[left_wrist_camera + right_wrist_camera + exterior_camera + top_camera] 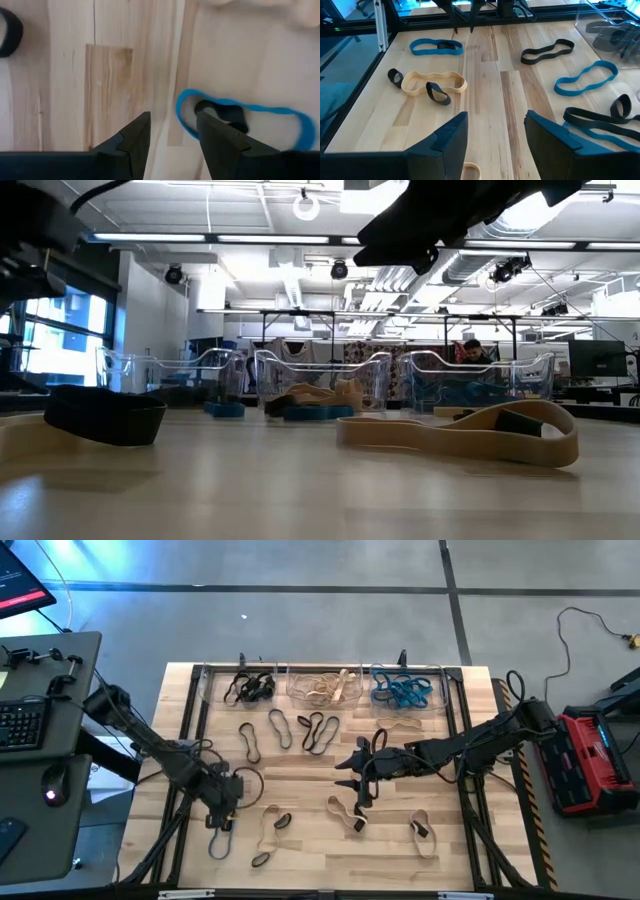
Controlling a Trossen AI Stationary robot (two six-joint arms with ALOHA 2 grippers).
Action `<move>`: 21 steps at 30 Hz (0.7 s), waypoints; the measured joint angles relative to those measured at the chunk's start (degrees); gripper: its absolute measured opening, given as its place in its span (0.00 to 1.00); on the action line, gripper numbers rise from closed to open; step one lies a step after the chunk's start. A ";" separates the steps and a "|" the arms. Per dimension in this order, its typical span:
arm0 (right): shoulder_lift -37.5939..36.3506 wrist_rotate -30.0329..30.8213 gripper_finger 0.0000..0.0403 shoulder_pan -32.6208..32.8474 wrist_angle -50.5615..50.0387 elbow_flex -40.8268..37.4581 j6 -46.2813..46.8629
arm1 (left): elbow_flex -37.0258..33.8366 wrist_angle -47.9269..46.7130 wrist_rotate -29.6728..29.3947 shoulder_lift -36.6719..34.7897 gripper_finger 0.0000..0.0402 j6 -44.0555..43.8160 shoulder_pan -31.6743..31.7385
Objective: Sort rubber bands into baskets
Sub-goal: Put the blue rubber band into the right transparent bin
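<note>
Blue rubber band [240, 112] is lying flat on the wooden surface [110, 80] just off to one side of the left tool [172, 132], which is hanging open and empty, nearer than the open right tool [362, 780].

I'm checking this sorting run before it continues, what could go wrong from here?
The left gripper has open jaws over a blue band with a black band lying across it; closing could lift both colours. The baskets stand far off across the table, so a floppy band might slip out on the way.
</note>
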 joint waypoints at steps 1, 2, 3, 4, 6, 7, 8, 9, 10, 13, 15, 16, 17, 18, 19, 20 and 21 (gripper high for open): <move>0.00 0.00 0.46 0.00 0.00 0.00 0.00 | 0.00 0.12 -0.01 1.27 0.38 0.01 -0.24; -0.02 0.00 0.46 0.00 0.00 0.00 0.00 | 0.00 0.32 -0.03 2.51 0.38 0.01 -0.40; -0.02 0.00 0.46 0.00 0.00 0.00 0.04 | 0.00 0.53 -0.05 3.73 0.38 0.01 -0.60; -0.02 0.00 0.46 0.00 0.00 0.00 0.07 | 0.00 0.67 -0.07 4.87 0.38 0.02 -0.71; -0.02 0.00 0.46 0.01 0.00 0.00 0.03 | 0.00 1.47 -0.05 6.98 0.38 0.14 -0.85; -0.02 0.00 0.46 0.01 0.00 0.00 0.00 | 0.00 2.16 -0.07 7.84 0.38 0.66 -0.93; -0.02 0.00 0.46 0.00 -0.03 0.00 0.00 | 0.00 2.97 -0.04 8.78 0.38 1.33 -0.93; -0.02 0.00 0.46 0.00 -0.07 0.00 0.00 | 0.00 3.78 0.11 9.59 0.38 2.08 -0.93; -0.02 0.00 0.46 0.00 -0.20 0.00 0.00 | 0.00 4.64 0.31 10.38 0.38 2.92 -0.93; -0.02 0.00 0.46 0.00 -0.57 0.00 0.24 | 0.00 6.02 0.80 12.53 0.38 4.52 -0.93; -0.02 0.00 0.46 0.02 -0.96 0.00 0.40 | 0.00 5.82 0.89 13.94 0.37 4.56 -0.93; -0.02 0.00 0.46 0.11 -1.14 0.00 0.42 | 0.00 5.74 1.09 14.64 0.37 4.56 -0.93; -0.02 0.00 0.46 0.24 -1.26 0.00 0.42 | 0.00 5.73 1.47 15.25 0.36 4.58 -0.93; -0.02 0.00 0.46 0.30 -1.20 0.00 0.42 | 0.00 5.76 1.61 15.85 0.34 4.74 -0.93; -0.02 0.00 0.46 0.41 -1.20 0.00 0.39 | 0.00 5.77 1.63 16.36 0.32 5.05 -0.93; -0.02 -0.02 0.46 0.47 -1.20 0.00 0.32 | 0.00 5.90 1.65 16.73 0.30 5.59 -0.93; -0.02 -0.01 0.46 0.56 -1.22 0.00 0.22 | 0.05 6.15 1.85 16.99 0.27 6.03 -0.93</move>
